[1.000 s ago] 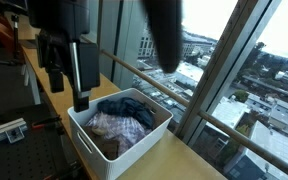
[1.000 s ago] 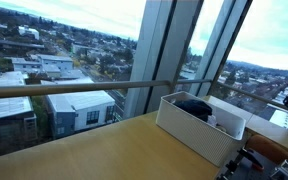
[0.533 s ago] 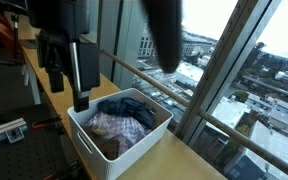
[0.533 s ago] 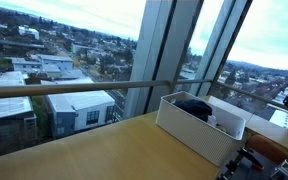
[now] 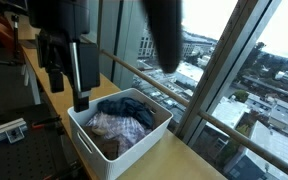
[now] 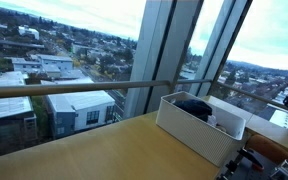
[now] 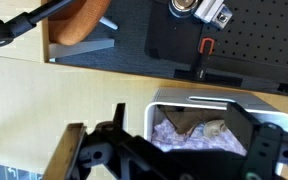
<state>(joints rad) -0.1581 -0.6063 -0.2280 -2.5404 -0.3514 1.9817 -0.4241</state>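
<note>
- Hand [image 5: 80, 98]: fingers spread wide and empty. The pose is unchanged from a second back; I have it idling.
- It hangs beside the white bin [image 5: 134, 143], clear of the rim.
- In the bin, a pale plaid cloth [image 5: 112, 127] lies crumpled beside a dark blue garment [image 5: 130, 105]. Neither has shifted, so nothing has been picked.
- The bin rests on the wooden surface [image 6: 94, 150] by the window [image 6: 74, 60].

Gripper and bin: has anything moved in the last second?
Nothing visibly changed. The gripper stays open and empty beside the bin, and the clothes lie in it as before.
</note>
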